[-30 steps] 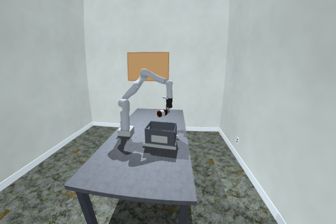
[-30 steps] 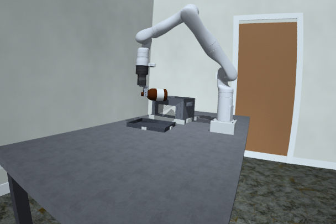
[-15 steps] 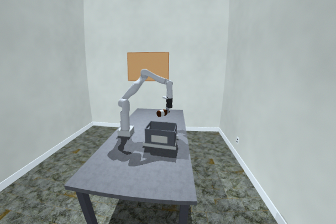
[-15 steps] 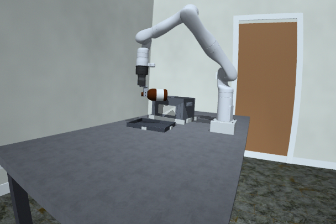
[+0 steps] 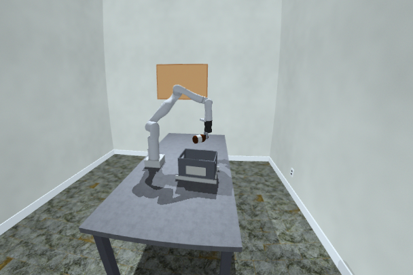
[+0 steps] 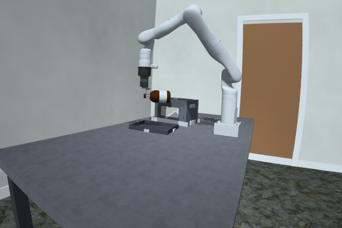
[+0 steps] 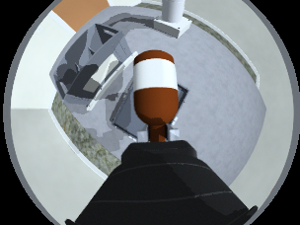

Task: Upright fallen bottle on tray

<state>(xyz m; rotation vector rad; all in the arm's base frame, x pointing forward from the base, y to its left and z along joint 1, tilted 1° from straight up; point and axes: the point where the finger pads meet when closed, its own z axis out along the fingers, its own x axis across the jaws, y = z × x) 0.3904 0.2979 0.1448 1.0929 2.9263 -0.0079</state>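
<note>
The bottle (image 6: 160, 96) is brown with a white band. It hangs lying on its side in the air, also seen in the top view (image 5: 199, 138) and in the wrist view (image 7: 156, 95). My gripper (image 6: 146, 95) points straight down and is shut on the bottle's neck. The flat dark tray (image 6: 153, 126) lies on the table below the bottle, well clear of it. The dark crate (image 5: 198, 165) stands on the table beside the tray, and shows in the exterior view (image 6: 177, 108) too.
The arm's white base (image 6: 227, 128) is fixed to the table near the crate. The grey table (image 6: 135, 165) stretches wide towards the front. A brown door (image 6: 271, 89) is in the wall behind.
</note>
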